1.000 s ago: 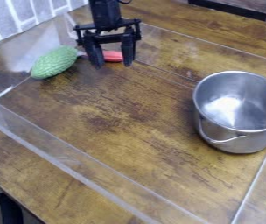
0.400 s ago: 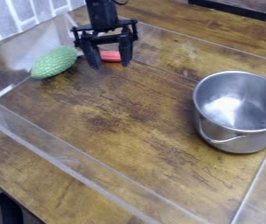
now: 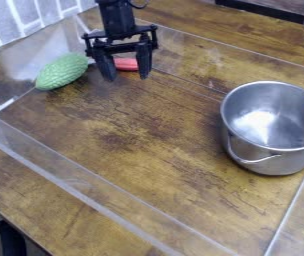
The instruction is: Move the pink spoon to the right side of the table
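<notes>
The pink spoon [image 3: 125, 64] lies flat on the table [image 3: 141, 130] at the far left, a small pinkish-red piece partly hidden by the gripper. My black gripper [image 3: 123, 66] stands right over it, jaws open, with one finger [image 3: 104, 63] on its left and the other on its right. The fingertips are down near the tabletop on either side of the spoon. I cannot see whether they touch it.
A green bumpy oval object [image 3: 61, 71] lies just left of the gripper. A steel pot [image 3: 272, 124] stands on the right side. A clear plastic rim [image 3: 61, 170] edges the table.
The gripper has shifted slightly left over the spoon. The spoon, green object and pot have not moved.
</notes>
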You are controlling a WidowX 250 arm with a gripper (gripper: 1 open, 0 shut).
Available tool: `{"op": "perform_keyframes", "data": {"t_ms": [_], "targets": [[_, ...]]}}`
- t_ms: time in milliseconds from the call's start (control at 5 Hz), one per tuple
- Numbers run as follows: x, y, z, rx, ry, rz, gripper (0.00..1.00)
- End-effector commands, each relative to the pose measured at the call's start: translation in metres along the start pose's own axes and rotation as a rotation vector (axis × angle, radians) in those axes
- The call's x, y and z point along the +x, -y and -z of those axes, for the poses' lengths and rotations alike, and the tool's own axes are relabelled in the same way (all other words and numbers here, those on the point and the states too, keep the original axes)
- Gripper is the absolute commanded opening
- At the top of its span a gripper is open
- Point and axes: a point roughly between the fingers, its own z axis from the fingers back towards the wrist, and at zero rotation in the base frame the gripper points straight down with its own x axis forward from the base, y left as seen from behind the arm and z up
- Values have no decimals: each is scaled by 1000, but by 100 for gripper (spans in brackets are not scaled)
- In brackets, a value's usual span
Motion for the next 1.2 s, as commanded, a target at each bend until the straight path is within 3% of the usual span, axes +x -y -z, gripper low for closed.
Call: {"op": "perform_keyframes", "data": {"t_ms": [0, 1000], "targets": [[5, -9, -14, -12, 47, -27, 0], [10, -16, -5, -12, 46, -56, 0]]}}
